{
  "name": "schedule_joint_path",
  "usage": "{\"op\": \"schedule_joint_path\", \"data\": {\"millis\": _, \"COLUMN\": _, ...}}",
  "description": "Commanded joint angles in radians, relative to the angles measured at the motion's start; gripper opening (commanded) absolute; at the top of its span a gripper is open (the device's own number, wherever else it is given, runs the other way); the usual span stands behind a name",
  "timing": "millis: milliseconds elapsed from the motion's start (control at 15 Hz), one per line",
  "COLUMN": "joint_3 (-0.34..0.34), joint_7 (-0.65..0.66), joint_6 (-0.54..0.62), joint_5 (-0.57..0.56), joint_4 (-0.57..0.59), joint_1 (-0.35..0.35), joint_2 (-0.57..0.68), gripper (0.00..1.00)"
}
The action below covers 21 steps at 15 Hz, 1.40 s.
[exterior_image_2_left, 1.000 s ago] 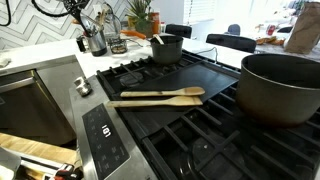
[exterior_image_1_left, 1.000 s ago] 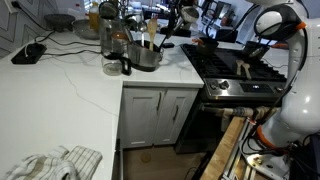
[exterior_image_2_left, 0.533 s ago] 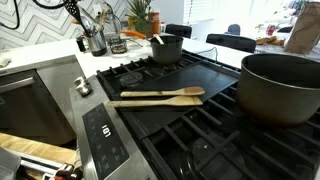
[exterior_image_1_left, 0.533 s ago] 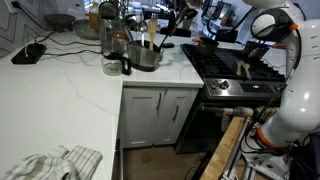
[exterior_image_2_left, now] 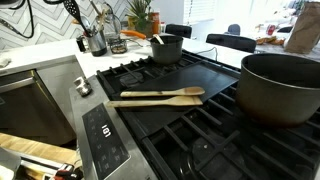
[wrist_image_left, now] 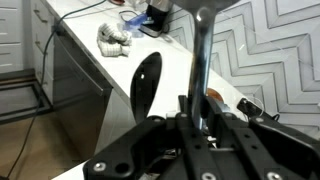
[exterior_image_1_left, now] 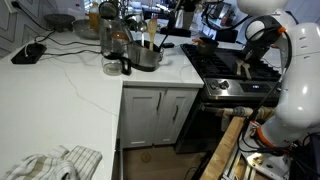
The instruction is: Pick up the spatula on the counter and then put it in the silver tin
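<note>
Likely light, stiff wood: spatula (exterior_image_1_left: 150,34) stands upright in silver tin (exterior_image_1_left: 147,58), upper mid-frame. Best hold prob. mid-handle. Gripper (wrist_image_left: 200,108): can't tell if spread or pinching.

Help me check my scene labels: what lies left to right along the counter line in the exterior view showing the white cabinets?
Dark flat device → clear glass jar → silver tin → stove → robot arm.

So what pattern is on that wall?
The wall shows a pale zigzag, clearest in the wrist view.
</note>
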Motion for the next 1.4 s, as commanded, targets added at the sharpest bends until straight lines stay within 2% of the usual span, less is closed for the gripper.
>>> {"op": "schedule_joint_path", "data": {"millis": 0, "joint_3": 0.031, "joint_7": 0.079, "joint_6": 0.081, "joint_5": 0.104, "joint_4": 0.026, "joint_1": -0.010, "joint_2": 0.084, "gripper": 0.05}}
{"op": "schedule_joint_path", "data": {"millis": 200, "joint_3": 0.037, "joint_7": 0.106, "joint_6": 0.094, "joint_5": 0.089, "joint_4": -0.002, "joint_1": 0.020, "joint_2": 0.112, "gripper": 0.05}}
{"op": "schedule_joint_path", "data": {"millis": 400, "joint_3": 0.026, "joint_7": 0.100, "joint_6": 0.029, "joint_5": 0.027, "joint_4": -0.001, "joint_1": 0.039, "joint_2": 0.112, "gripper": 0.05}}
{"op": "schedule_joint_path", "data": {"millis": 467, "joint_3": 0.035, "joint_7": 0.084, "joint_6": 0.063, "joint_5": 0.056, "joint_4": -0.001, "joint_1": 0.034, "joint_2": 0.124, "gripper": 0.20}}
{"op": "schedule_joint_path", "data": {"millis": 800, "joint_3": 0.035, "joint_7": 0.086, "joint_6": 0.054, "joint_5": 0.040, "joint_4": 0.005, "joint_1": 0.043, "joint_2": 0.124, "gripper": 0.20}}
{"op": "schedule_joint_path", "data": {"millis": 867, "joint_3": 0.052, "joint_7": 0.107, "joint_6": 0.035, "joint_5": 0.068, "joint_4": -0.011, "joint_1": 0.032, "joint_2": 0.126, "gripper": 0.05}}
{"op": "schedule_joint_path", "data": {"millis": 1333, "joint_3": 0.072, "joint_7": 0.177, "joint_6": 0.011, "joint_5": 0.113, "joint_4": -0.061, "joint_1": 0.030, "joint_2": 0.136, "gripper": 0.05}}
